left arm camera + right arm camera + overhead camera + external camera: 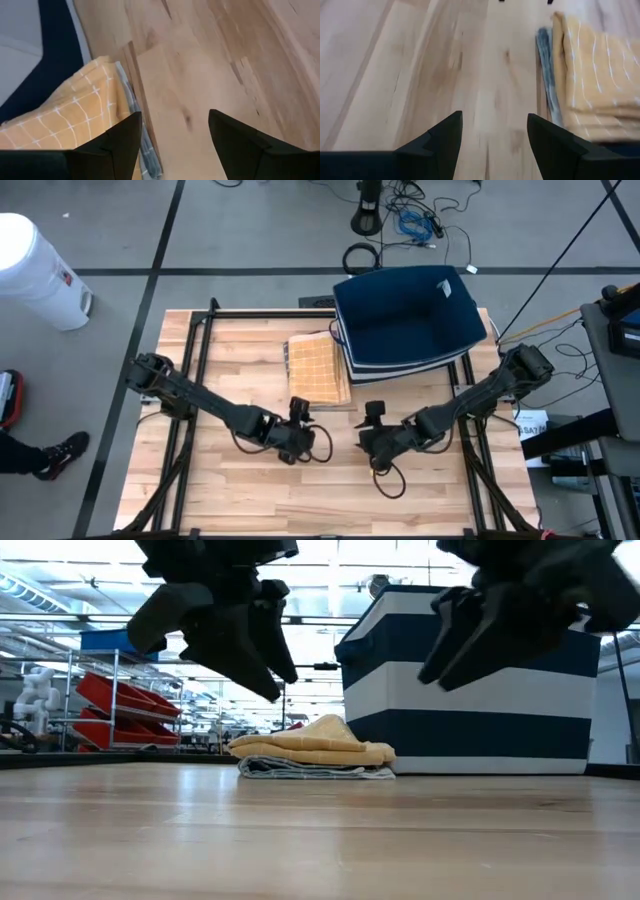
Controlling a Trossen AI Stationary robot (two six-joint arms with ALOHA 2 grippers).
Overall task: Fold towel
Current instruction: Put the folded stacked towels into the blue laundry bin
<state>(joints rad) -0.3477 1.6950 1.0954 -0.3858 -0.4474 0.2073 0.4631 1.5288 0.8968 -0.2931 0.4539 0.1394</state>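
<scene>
On the light wooden slatted table (250, 500), toward its far middle, lies a folded yellow towel with a thin white grid pattern (318, 370). It rests on top of a folded grey-blue cloth (300, 770), whose edge shows beneath it in the low view and beside it in both wrist views. Just to the right of this stack, touching or nearly touching it, stands a navy-and-white striped fabric bin (408, 315), open at the top with a dark blue lining.

The left gripper (297, 442) hovers above the table's middle, nearer than the towel and slightly left of it, its two dark fingers (110, 145) spread wide and holding nothing. The right gripper (373, 442) hangs at about the same depth, just to the right of the left one, its fingers (437, 142) likewise parted wide and empty. In the low view both grippers are lifted clear of the tabletop. Neither touches the towel.

On the floor at the far left stands a white cylindrical container (35, 272), and a dark shoe with a red sole (62, 452) shows at the left edge.
</scene>
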